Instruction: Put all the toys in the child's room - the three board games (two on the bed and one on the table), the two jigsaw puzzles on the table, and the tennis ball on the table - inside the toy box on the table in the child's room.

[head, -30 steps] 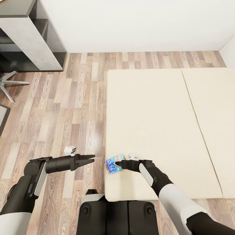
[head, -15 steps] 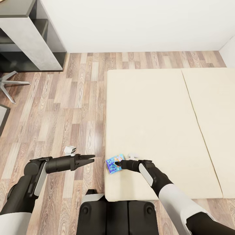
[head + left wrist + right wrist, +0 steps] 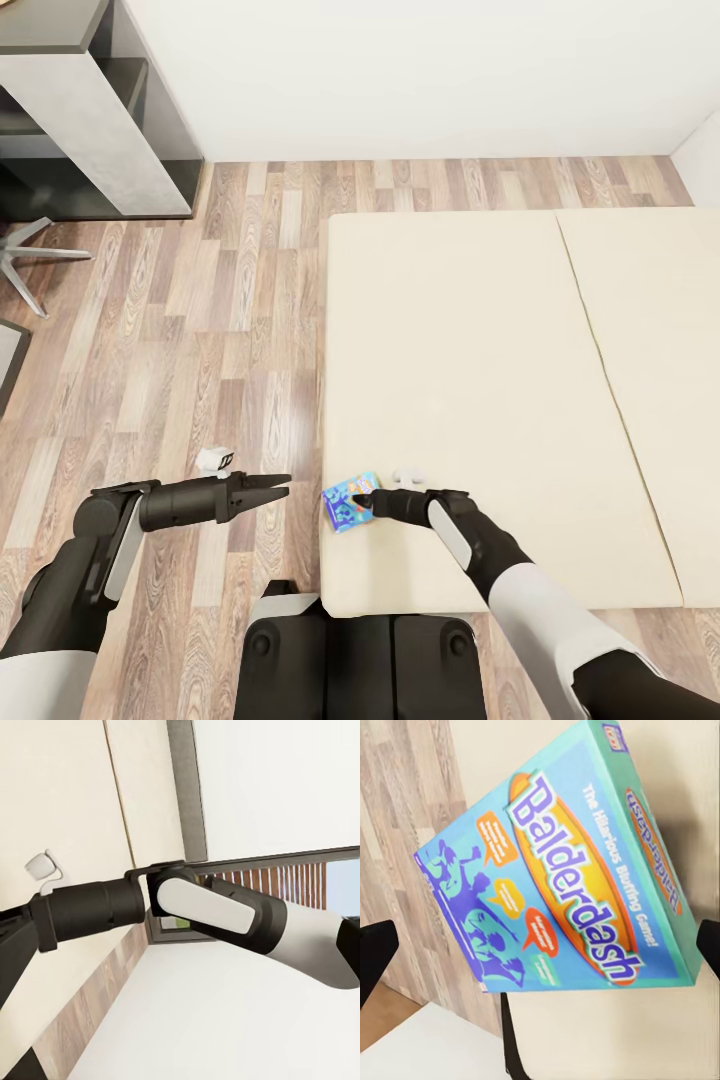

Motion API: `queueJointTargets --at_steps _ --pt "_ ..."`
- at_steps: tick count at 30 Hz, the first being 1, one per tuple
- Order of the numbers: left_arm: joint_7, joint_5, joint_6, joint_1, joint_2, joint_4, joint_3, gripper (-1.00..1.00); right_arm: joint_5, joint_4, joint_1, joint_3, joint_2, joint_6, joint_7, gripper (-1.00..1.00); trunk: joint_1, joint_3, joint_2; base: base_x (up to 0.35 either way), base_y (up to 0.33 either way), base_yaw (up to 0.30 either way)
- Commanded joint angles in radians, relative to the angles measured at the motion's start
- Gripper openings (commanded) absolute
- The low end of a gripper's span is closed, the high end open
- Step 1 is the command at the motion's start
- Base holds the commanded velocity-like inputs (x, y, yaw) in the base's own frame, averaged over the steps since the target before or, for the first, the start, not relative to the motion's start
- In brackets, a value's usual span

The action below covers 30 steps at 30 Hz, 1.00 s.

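On the beige bed [image 3: 480, 380], right hand [image 3: 362, 497] spread wide around blue board game [image 3: 346, 503].

The right arm [image 3: 210, 907], black forearm and white elbow shell, crosses the middle of the frame over the beige bed [image 3: 67, 802], wood floor [image 3: 82, 1012] at lower left.

A grey star-shaped chair base [image 3: 35, 252] stands on the wood-plank floor [image 3: 230, 330] below a white wall [image 3: 420, 75].

Right gripper [image 3: 358, 497] and blue game box [image 3: 346, 502] (marginally) higher
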Motion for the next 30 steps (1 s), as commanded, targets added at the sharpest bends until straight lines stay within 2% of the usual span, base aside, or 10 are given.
queueJointTargets --at_steps 1,14,30 --pt "-0.003 0.001 0.011 0.0 0.001 0.0 0.0 1.0 -0.003 -0.001 0.0 0.001 -0.001 0.004 0.0 1.0 0.001 -0.001 -0.002 0.0 0.0 0.0" --pt "-0.003 0.001 0.011 0.0 0.001 0.0 0.0 1.0 -0.007 -0.002 0.0 0.0 -0.001 0.004 0.001 1.0 0.001 -0.003 -0.002 0.0 0.0 0.0" --pt "-0.003 0.001 0.011 0.0 0.001 0.0 0.001 1.0 -0.005 -0.002 0.0 0.0 0.0 0.003 0.001 1.0 0.001 -0.025 -0.002 0.0 0.0 0.0"
